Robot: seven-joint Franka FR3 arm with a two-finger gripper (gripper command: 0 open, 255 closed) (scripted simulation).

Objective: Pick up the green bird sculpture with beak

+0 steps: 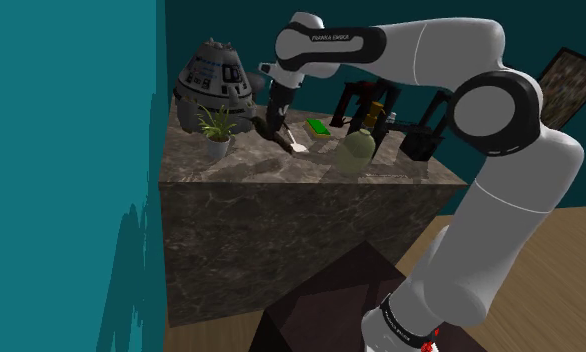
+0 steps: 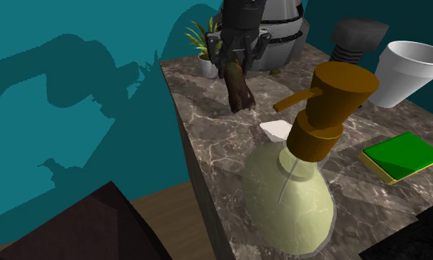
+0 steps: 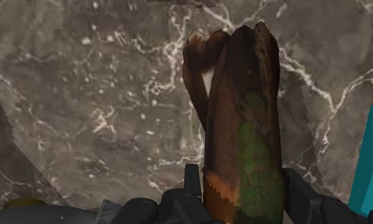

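Black two-finger gripper [image 2: 236, 60] was clamped on the upper end of the elongated brown bird sculpture with a green patch [image 2: 241, 92]. It stood slightly tilted on the dark marble-patterned counter [image 2: 208, 148], near a small potted plant [image 2: 205, 44]. Whether its base touched the surface was unclear. Its tapered, uneven body might slip or pivot between the fingers when lifted.
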